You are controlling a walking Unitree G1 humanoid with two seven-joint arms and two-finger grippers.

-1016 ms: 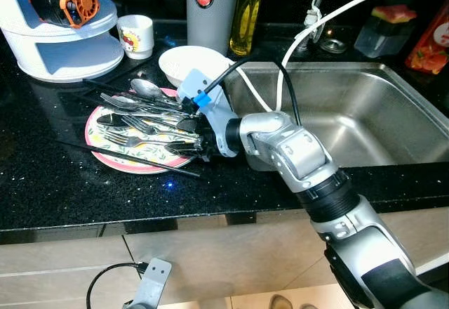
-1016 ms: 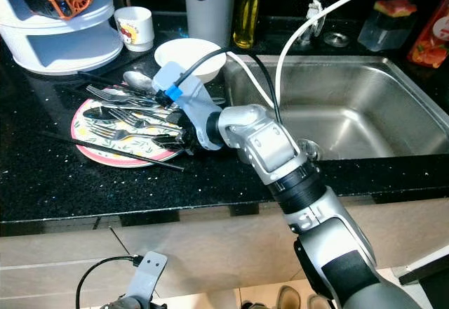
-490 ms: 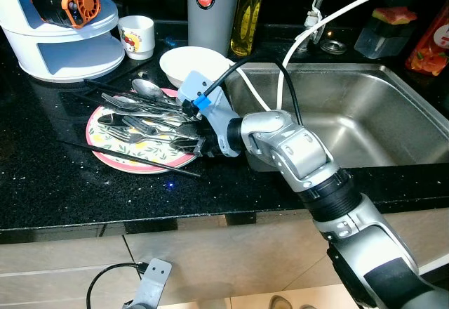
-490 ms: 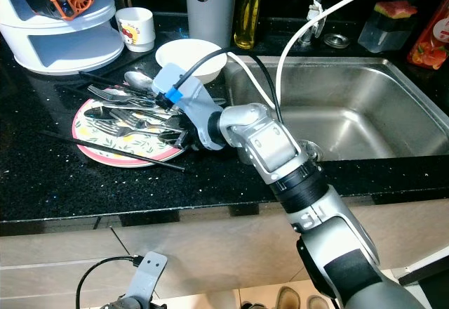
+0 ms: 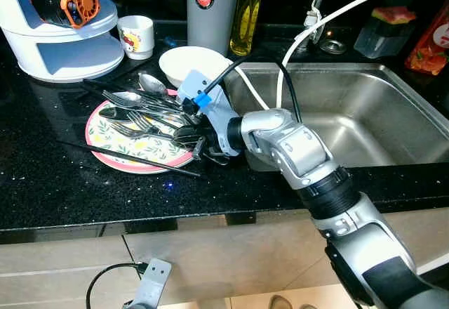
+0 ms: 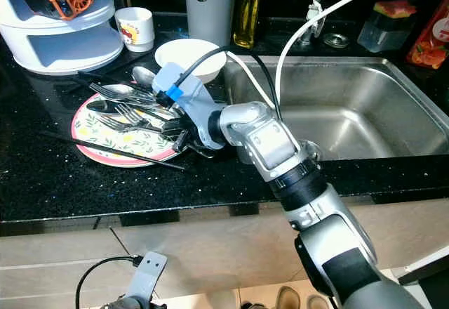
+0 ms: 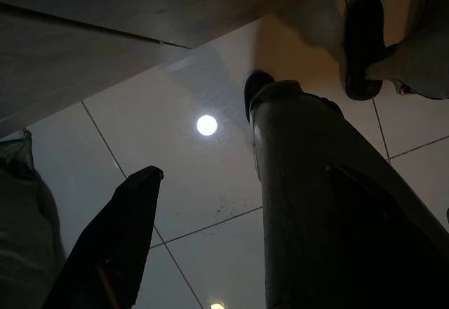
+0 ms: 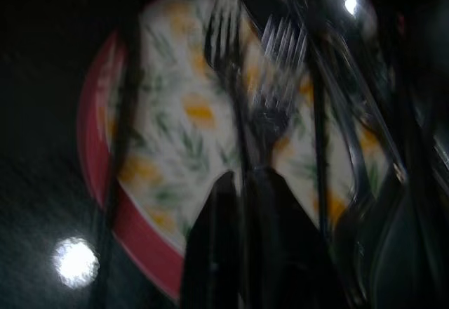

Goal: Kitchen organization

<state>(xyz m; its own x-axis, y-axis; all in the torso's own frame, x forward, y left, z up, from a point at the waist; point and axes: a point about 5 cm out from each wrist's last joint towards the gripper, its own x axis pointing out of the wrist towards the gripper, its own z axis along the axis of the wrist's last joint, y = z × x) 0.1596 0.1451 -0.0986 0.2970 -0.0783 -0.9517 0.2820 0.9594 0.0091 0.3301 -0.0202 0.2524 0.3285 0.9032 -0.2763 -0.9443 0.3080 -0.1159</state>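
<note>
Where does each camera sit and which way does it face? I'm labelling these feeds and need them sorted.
Left eye, head: looks down at the counter; right arm reaches to the floral plate.
Right eye, head: same scene; right gripper at the cutlery.
Left wrist: faces the tiled floor; left gripper fingers apart.
Right wrist: along its fingers, a fork on the plate.
Shared: plate and cutlery.

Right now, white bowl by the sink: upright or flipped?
Upright: the white bowl shows its open rim and hollow inside, facing up on the counter.

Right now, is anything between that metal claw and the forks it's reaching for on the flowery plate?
Nothing visible does. The right gripper is already among the cutlery piled on the floral plate, its black fingers closed on a fork.
</note>
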